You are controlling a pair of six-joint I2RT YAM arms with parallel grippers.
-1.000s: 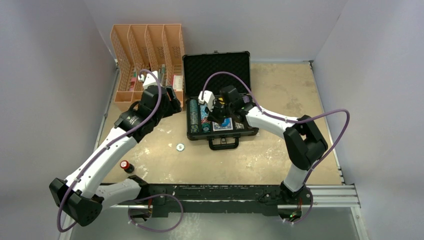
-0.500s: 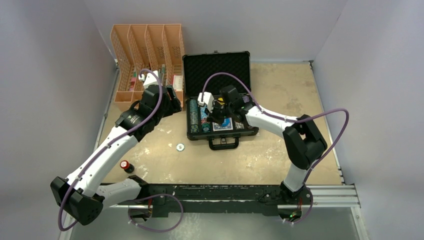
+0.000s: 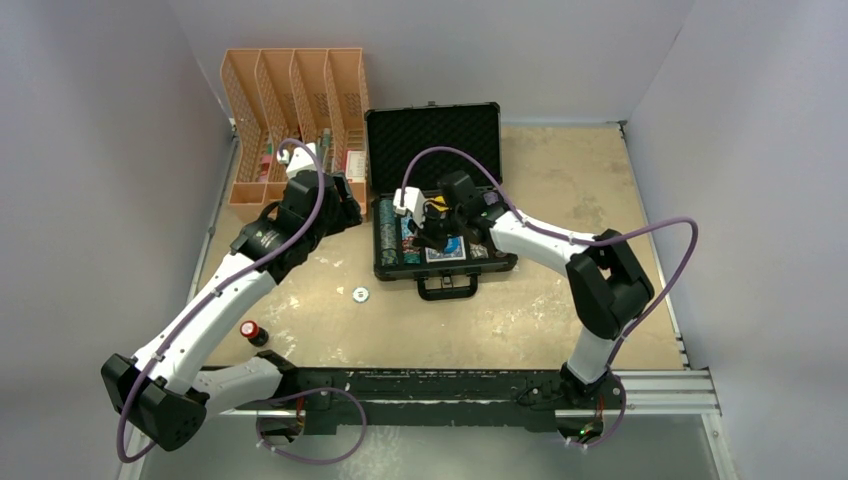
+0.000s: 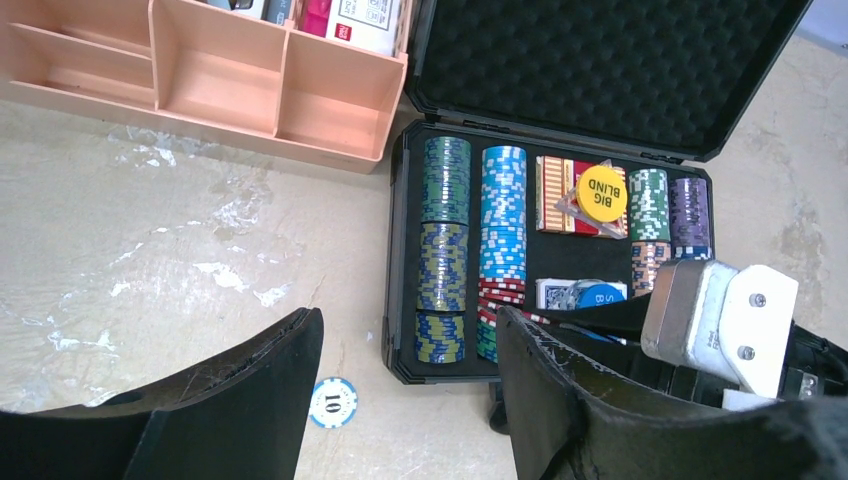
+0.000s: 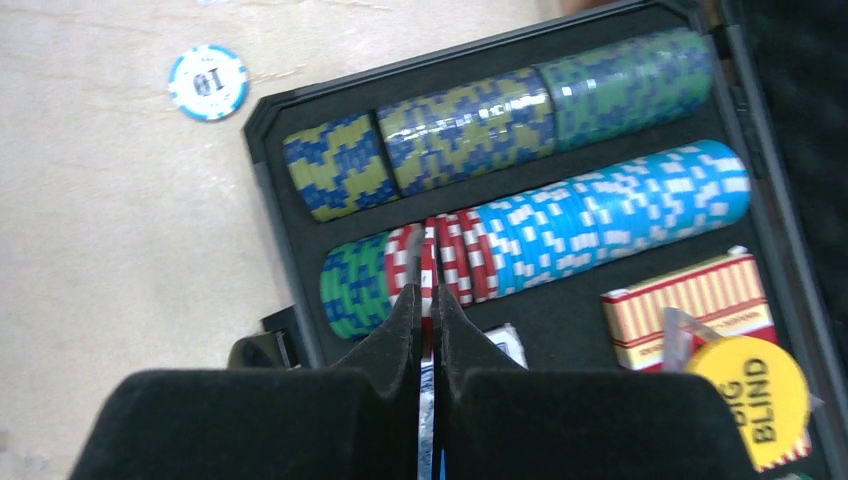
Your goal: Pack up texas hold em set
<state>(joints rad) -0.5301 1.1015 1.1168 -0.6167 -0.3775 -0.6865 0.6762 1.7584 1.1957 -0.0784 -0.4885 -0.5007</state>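
The black case [image 3: 433, 135] lies open, its foam lid [image 4: 600, 70] propped up behind. Rows of multicoloured chips [image 4: 445, 250] fill its left slots, beside a red deck [image 5: 680, 300], a blue deck [image 4: 555, 293] and a yellow BIG BLIND button [image 4: 602, 192]. My right gripper [image 5: 427, 292] is over the second chip row, shut on a red-and-white chip [image 5: 428, 250] held edge-on among the red chips. My left gripper [image 4: 408, 320] hangs open and empty above the table just left of the case. One blue-and-white "10" chip [image 3: 361, 294] lies loose on the table in front of the case.
An orange slotted file organiser [image 3: 295, 110] stands against the back wall, left of the case, close to my left wrist. A small red-and-black bottle [image 3: 253, 331] stands near the left arm's base.
My right gripper has edged slightly left over the chip rows. The left arm has not visibly moved.
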